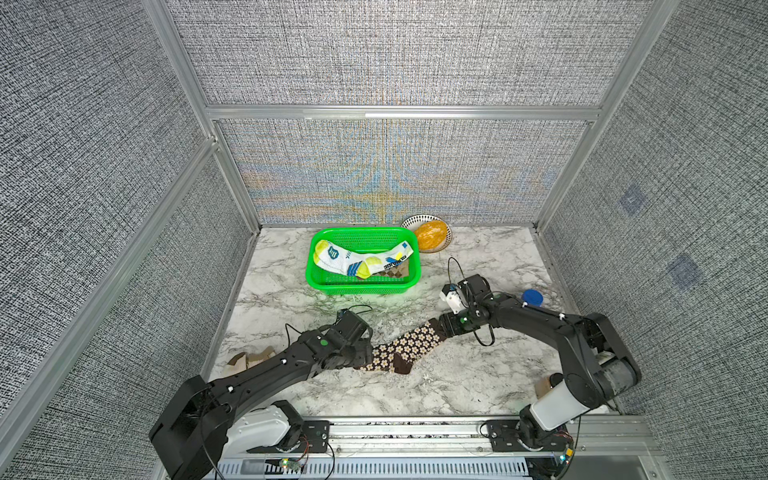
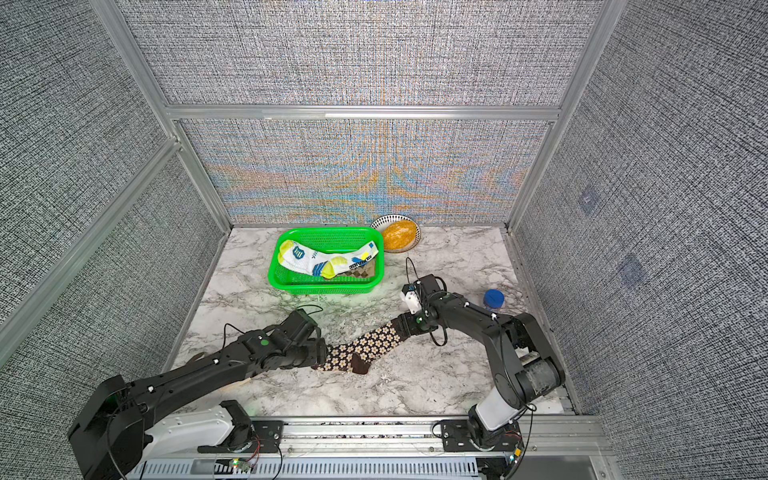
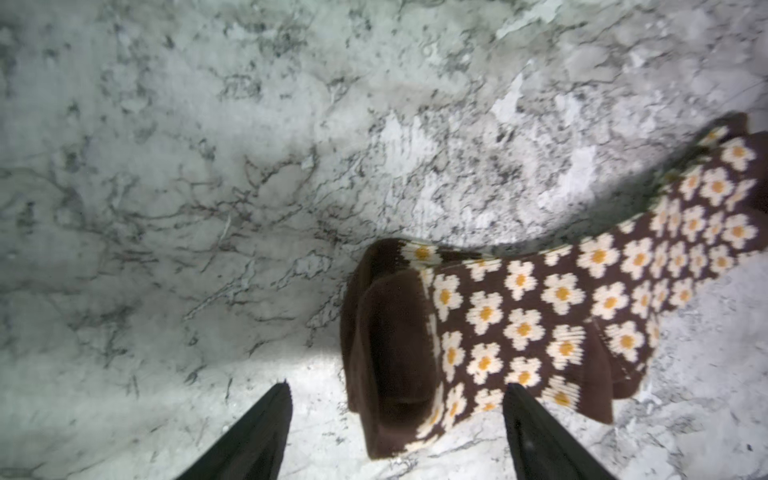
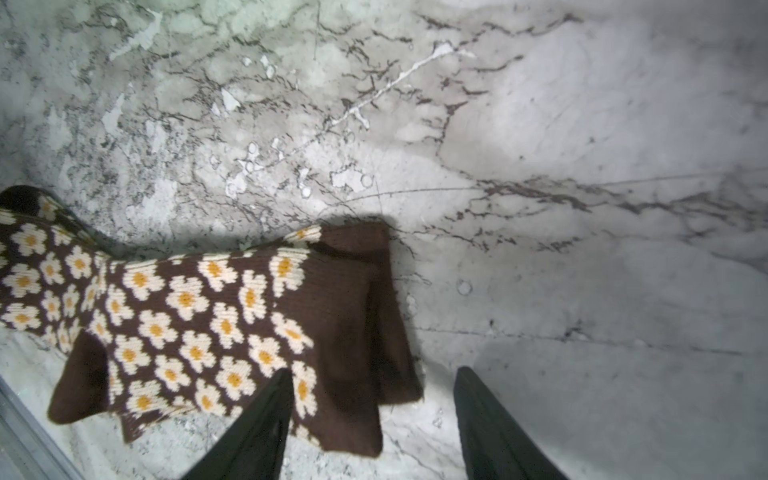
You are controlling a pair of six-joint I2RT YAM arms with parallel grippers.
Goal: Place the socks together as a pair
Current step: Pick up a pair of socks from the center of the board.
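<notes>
Spotted the brown cream-flowered socks (image 1: 405, 349) stacked near-centre on the marble table (image 1: 478, 374). Found left gripper (image 3: 397, 386) gaping, right gripper (image 4: 374, 370) parted, both empty. Judged this pair laid down; called next for lifting clear, then reaching the far green basket (image 1: 309, 274).

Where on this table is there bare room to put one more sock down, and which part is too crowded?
Free: the marble table at the back right, between bowl, blue cap and side wall; also the front strip between flowered socks and front rail. Crowded: the middle, where left gripper and right gripper flank those socks, and the green basket.
</notes>
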